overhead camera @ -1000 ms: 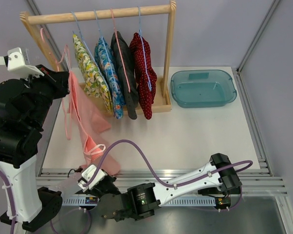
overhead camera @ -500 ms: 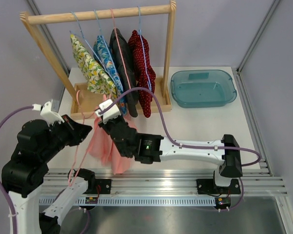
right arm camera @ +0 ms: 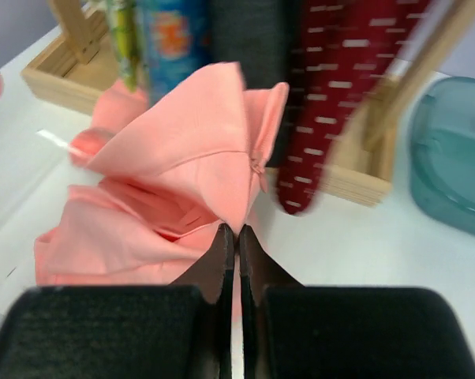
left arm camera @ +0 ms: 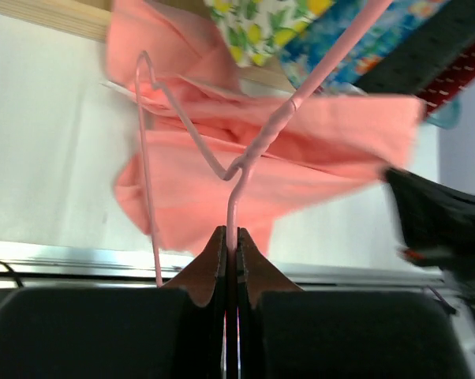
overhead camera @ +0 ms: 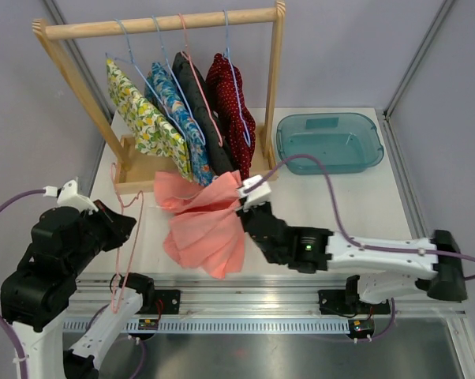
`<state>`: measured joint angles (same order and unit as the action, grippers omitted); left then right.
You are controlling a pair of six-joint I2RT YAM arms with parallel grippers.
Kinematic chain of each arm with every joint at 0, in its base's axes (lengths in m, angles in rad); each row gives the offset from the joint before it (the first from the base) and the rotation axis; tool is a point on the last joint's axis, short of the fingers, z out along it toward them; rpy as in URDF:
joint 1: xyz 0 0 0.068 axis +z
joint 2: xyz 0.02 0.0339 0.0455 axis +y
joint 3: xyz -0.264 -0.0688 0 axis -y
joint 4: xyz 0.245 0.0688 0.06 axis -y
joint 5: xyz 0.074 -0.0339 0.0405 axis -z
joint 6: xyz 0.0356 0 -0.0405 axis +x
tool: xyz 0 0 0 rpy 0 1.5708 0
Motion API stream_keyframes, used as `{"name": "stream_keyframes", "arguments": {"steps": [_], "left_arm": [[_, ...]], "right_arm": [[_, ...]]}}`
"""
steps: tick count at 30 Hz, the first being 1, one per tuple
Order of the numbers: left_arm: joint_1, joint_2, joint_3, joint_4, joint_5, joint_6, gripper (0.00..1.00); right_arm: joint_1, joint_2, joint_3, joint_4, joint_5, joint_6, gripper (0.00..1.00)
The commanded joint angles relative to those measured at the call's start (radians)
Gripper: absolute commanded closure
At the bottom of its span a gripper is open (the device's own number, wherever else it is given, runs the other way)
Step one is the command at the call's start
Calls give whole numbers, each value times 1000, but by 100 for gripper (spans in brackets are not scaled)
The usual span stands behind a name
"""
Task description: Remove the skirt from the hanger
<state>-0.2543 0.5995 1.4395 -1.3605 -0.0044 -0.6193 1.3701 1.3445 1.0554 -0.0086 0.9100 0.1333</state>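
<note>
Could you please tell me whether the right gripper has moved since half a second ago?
Yes: the right gripper has shifted rightward, toward the teal tub, dragging the skirt.

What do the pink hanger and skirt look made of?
The hanger looks like thin wire, likely metal under a smooth pink coating: it holds sharp bends. The skirt looks like light matte woven cloth, maybe cotton: it folds and creases softly.
</note>
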Motion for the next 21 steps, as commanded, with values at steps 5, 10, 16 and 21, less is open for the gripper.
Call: {"name": "stream_keyframes", "arguments": {"steps": [5,10,16,21], "left_arm": [[-3,-3,-174,165,-137,52,100],[-2,-15,-257,283,-138,61,100],[-2,46,-261,353,-128,99,100],[-3,103,-269,394,-151,136,100]], "right_arm": [[3,-456,52,-206,228,-55,100],[-8,-487,205,-72,320,-455,100],[-144,-354,474,148,176,-781,100],[-371,-93,866,-23,29,-911,100]]}}
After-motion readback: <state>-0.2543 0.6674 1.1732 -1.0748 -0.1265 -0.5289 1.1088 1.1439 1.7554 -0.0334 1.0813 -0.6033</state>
